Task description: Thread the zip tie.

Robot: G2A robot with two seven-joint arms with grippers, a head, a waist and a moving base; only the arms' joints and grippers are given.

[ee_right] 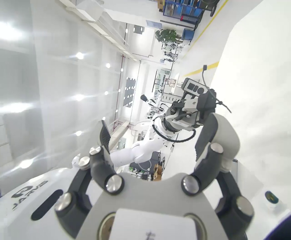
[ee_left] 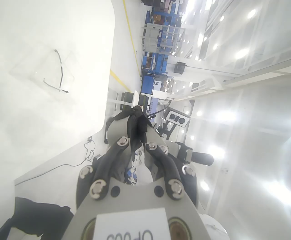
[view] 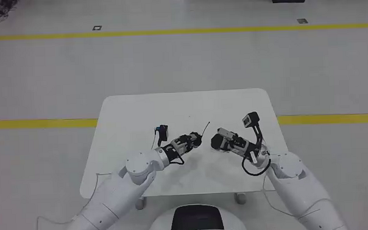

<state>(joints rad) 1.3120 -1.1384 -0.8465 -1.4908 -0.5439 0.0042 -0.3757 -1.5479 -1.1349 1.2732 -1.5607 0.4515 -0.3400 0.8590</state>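
Note:
A thin black zip tie (view: 204, 129) sticks up and away from my left gripper (view: 194, 139), which is shut on it above the middle of the white table (view: 141, 116). In the left wrist view the fingers (ee_left: 137, 111) are pressed together on something dark. My right gripper (view: 216, 140) faces the left one a short gap away and is apart from the tie. In the right wrist view it (ee_right: 159, 125) stands open and empty. Beyond it the left gripper (ee_right: 204, 102) holds the zip tie (ee_right: 205, 77) by its middle, with the head end up and the tail slanting down.
Thin dark and grey strands (ee_left: 61, 72) show on the tabletop beyond my left gripper; I cannot tell what they are. The table's front edge lies just under both arms. Yellow lines (view: 38, 123) run across the floor beside and behind the table.

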